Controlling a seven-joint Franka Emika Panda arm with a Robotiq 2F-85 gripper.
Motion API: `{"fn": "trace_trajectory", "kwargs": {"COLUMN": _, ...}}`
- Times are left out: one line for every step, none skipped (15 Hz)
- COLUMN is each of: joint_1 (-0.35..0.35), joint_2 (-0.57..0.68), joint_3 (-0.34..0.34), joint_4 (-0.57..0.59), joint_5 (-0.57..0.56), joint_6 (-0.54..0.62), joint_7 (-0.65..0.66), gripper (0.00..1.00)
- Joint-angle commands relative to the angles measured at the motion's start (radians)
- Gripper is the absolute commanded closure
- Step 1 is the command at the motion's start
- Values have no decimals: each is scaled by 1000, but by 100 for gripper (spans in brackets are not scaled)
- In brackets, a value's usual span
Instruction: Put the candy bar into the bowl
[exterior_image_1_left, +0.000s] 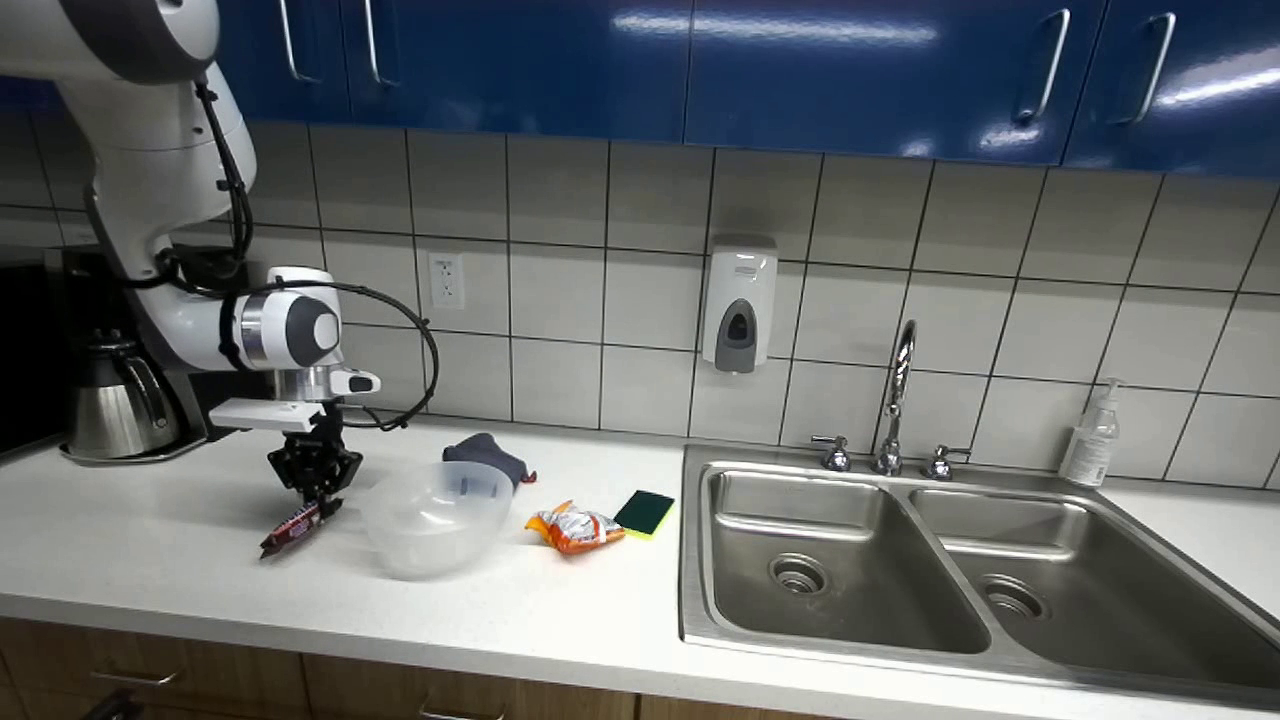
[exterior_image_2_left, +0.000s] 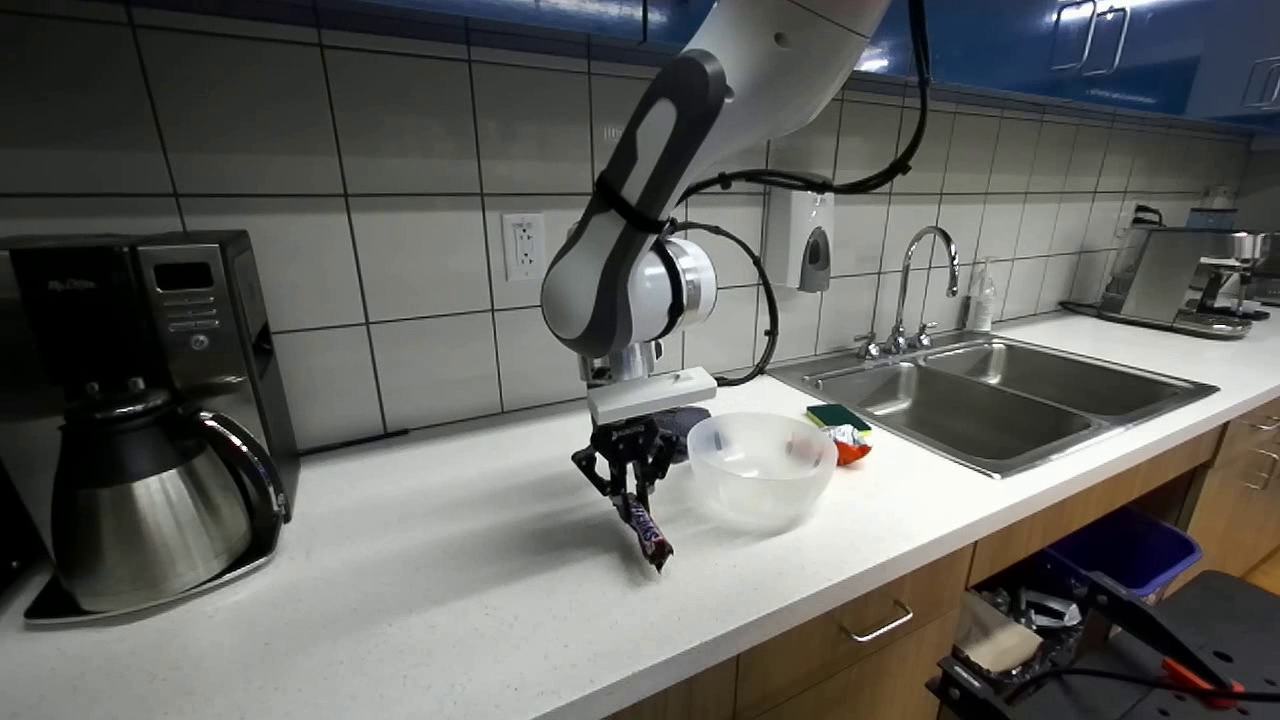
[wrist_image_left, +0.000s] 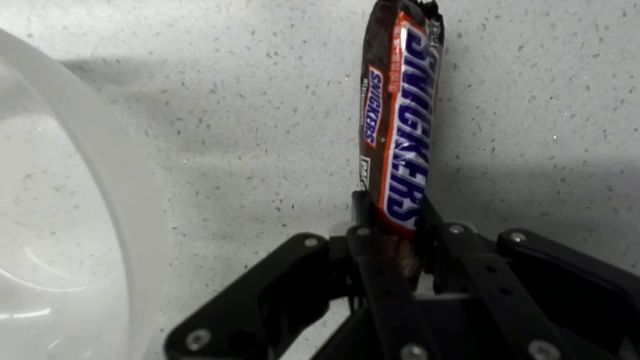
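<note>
Gripper (wrist_image_left: 394, 215) pinches Snickers bar (wrist_image_left: 402, 117) nr one end over speckled ctr (wrist_image_left: 260, 125), w/ bowl (wrist_image_left: 112, 180) apart at view's L.

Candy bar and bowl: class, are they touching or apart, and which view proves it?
Apart. The wrist view shows it: a broad stretch of speckled counter is visible between the candy bar and the bowl.

An exterior view faces the pale tiled wall (exterior_image_1_left: 558, 385); an exterior view slants along the white worktop (exterior_image_2_left: 400, 560); the wrist view, nearest, looks down; all share the round translucent plastic bowl (exterior_image_2_left: 765, 503).
</note>
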Motion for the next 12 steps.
{"fn": "trace_trajectory", "kwargs": {"joint_1": 19, "joint_2": -84, "joint_3": -16, "joint_4": -61, "joint_5": -21, "joint_6": -6, "joint_7": 27, "gripper": 94}}
{"fn": "trace_trajectory", "kwargs": {"joint_1": 25, "joint_2": -99, "joint_3": -22, "joint_4": -75, "joint_5": -27, "joint_6": 1, "joint_7": 37, "gripper": 95}}
{"fn": "trace_trajectory", "kwargs": {"joint_1": 34, "joint_2": -120, "joint_3": -29, "joint_4": -95, "joint_5": -36, "joint_6": 12, "joint_7": 52, "gripper": 95}}
{"fn": "trace_trajectory", "kwargs": {"joint_1": 38, "joint_2": -141, "joint_3": -34, "joint_4": -113, "joint_5": -42, "joint_6": 20, "joint_7": 62, "gripper": 95}}
{"fn": "trace_trajectory", "kwargs": {"joint_1": 45, "joint_2": -163, "joint_3": -40, "joint_4": -133, "joint_5": -49, "joint_6": 29, "joint_7": 74, "gripper": 95}}
{"fn": "trace_trajectory", "kwargs": {"joint_1": 50, "joint_2": -182, "joint_3": -45, "joint_4": -151, "joint_5": -58, "joint_6": 39, "joint_7": 86, "gripper": 95}}
{"fn": "trace_trajectory", "kwargs": {"joint_1": 55, "joint_2": -206, "joint_3": -51, "joint_4": -174, "joint_5": -67, "joint_6": 54, "joint_7": 102, "gripper": 95}}
{"fn": "trace_trajectory", "kwargs": {"joint_1": 58, "joint_2": -225, "joint_3": -56, "joint_4": -193, "joint_5": -76, "joint_6": 65, "joint_7": 116, "gripper": 95}}
{"fn": "trace_trajectory", "kwargs": {"joint_1": 59, "joint_2": -250, "joint_3": -61, "joint_4": -218, "joint_5": -82, "joint_6": 78, "joint_7": 132, "gripper": 95}}
{"fn": "trace_trajectory", "kwargs": {"joint_1": 61, "joint_2": -269, "joint_3": -65, "joint_4": -238, "joint_5": -88, "joint_6": 90, "joint_7": 148, "gripper": 95}}
{"fn": "trace_trajectory", "kwargs": {"joint_1": 59, "joint_2": -292, "joint_3": -71, "joint_4": -263, "joint_5": -92, "joint_6": 107, "joint_7": 168, "gripper": 95}}
{"fn": "trace_trajectory", "kwargs": {"joint_1": 55, "joint_2": -312, "joint_3": -75, "joint_4": -285, "joint_5": -95, "joint_6": 117, "joint_7": 183, "gripper": 95}}
